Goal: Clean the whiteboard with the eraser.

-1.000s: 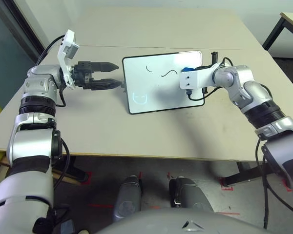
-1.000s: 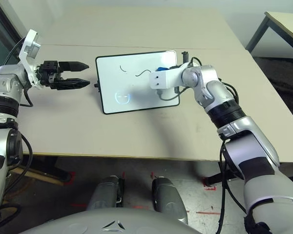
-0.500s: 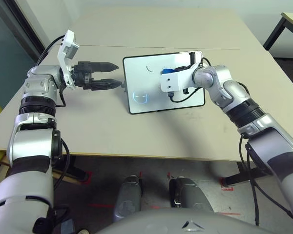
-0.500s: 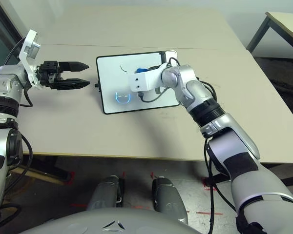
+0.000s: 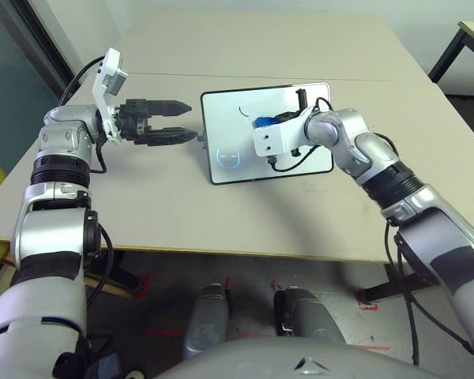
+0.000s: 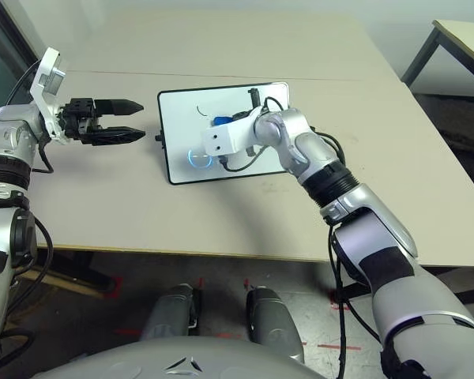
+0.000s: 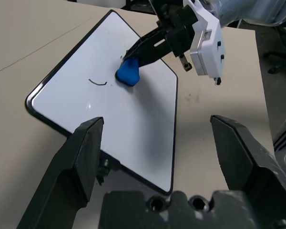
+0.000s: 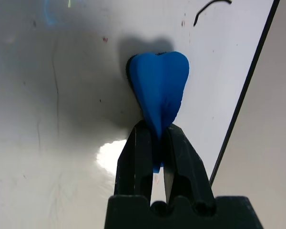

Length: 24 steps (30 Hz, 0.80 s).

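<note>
Right gripper is clamped on the small bright blue eraser, pressing it against the white rectangular black-framed whiteboard, near one short black squiggle. Whiteboard is propped up on the beige table. Left gripper hovers with fingers spread, empty, just beside the board's left edge.

Silver forearms with ribbed black bands, white wrist camera housings, black cables, black two-fingered grippers
</note>
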Each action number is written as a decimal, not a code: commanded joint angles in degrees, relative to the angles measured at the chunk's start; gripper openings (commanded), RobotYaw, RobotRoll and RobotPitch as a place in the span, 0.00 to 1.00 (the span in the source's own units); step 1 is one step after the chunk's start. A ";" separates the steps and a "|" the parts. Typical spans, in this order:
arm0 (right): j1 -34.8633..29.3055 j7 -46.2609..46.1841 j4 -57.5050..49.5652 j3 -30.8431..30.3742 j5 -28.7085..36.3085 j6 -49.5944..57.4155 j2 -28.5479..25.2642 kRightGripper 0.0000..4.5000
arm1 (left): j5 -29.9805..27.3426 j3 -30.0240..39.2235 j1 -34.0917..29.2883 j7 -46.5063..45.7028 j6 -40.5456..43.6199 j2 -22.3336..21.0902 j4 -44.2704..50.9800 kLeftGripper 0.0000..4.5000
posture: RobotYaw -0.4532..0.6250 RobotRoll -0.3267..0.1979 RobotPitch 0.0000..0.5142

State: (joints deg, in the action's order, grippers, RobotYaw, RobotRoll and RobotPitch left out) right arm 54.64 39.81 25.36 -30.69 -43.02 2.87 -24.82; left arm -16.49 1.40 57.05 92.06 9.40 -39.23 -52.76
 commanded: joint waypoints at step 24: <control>-1.11 -0.32 1.51 2.41 1.74 1.01 -4.46 0.02 | 1.45 0.08 2.31 0.43 -1.25 0.14 -2.52 1.00 | 0.54 0.62 0.12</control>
State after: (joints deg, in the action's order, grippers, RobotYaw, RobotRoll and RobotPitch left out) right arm 54.29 38.46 28.25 -27.52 -41.66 3.78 -29.93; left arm -15.71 1.41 58.16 92.07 8.60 -39.14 -54.92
